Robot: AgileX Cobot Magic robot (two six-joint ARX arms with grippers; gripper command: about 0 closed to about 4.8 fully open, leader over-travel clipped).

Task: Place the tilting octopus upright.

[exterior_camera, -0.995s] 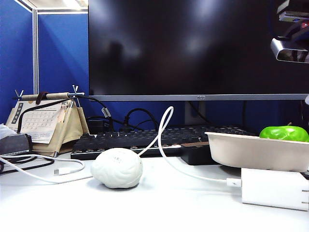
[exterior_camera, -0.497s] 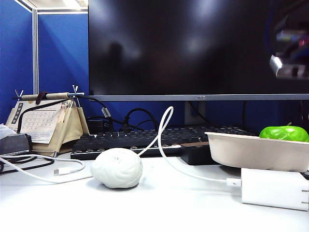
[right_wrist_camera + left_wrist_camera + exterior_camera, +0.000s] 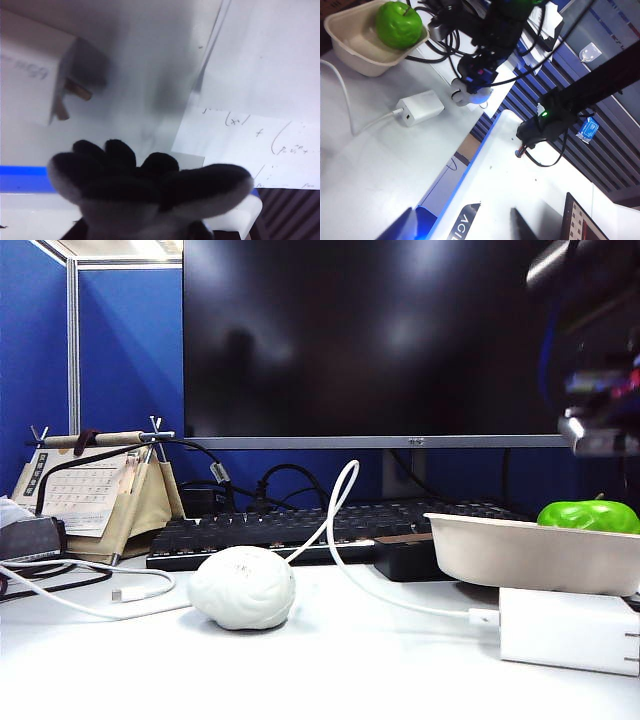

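The octopus [image 3: 150, 187] fills the near part of the right wrist view, a gray plush with its dark stubby tentacles pointing away from the camera. My right gripper [image 3: 142, 232] is shut on it; only dark bits of the fingers [image 3: 200, 231] show beside its body. It hangs above the white table. In the left wrist view the octopus [image 3: 464, 96] is a pale lump at the tip of the right arm. The right arm is a blur at the top right of the exterior view. My left gripper [image 3: 462, 227] is open and holds nothing, high above the table's edge.
A white brain-shaped squeeze ball [image 3: 243, 587] lies left of centre. A beige bowl [image 3: 520, 555] with a green apple [image 3: 588, 515] stands at the right, a white charger [image 3: 565, 630] with its cable in front. Keyboard [image 3: 290, 530], monitor and desk calendar [image 3: 95, 495] stand behind. A written sheet [image 3: 255, 145] lies below the octopus.
In the exterior view the right arm has come down at the top right, from the upper corner to about the monitor's lower edge. Nothing on the table has moved.
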